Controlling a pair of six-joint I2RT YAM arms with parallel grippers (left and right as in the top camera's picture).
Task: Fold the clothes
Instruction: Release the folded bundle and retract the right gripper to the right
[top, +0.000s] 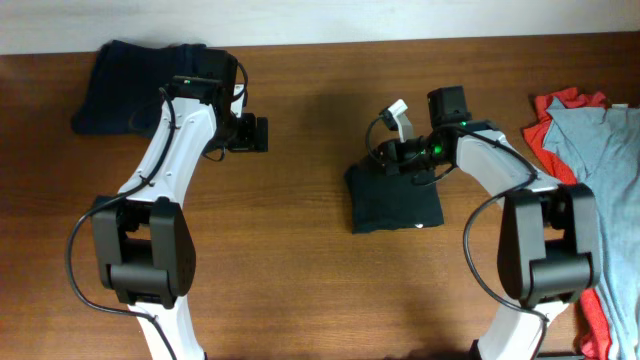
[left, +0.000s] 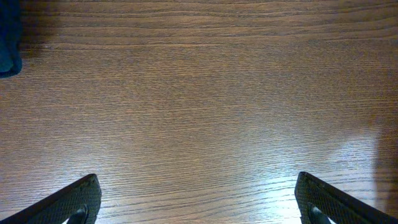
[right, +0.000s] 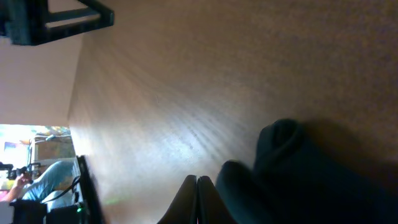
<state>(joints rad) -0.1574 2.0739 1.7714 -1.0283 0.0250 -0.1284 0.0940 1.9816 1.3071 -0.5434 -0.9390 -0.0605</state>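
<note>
A black T-shirt (top: 395, 200) lies folded into a small rectangle at the table's centre. My right gripper (top: 376, 160) sits at its upper left corner. In the right wrist view that gripper (right: 197, 200) is shut, fingers pressed together with nothing between them, and the dark folded fabric (right: 298, 180) bulges just to its right. My left gripper (top: 258, 133) hangs open over bare wood, left of the shirt. In the left wrist view its gripper (left: 199, 208) shows two wide-apart fingertips (left: 71, 202) above the bare tabletop.
A navy garment (top: 140, 85) lies folded at the back left, and its edge (left: 7, 43) shows in the left wrist view. A light grey-blue garment (top: 605, 160) rests on a red one (top: 545, 125) at the right edge. The wooden table (top: 300, 260) spreads between them.
</note>
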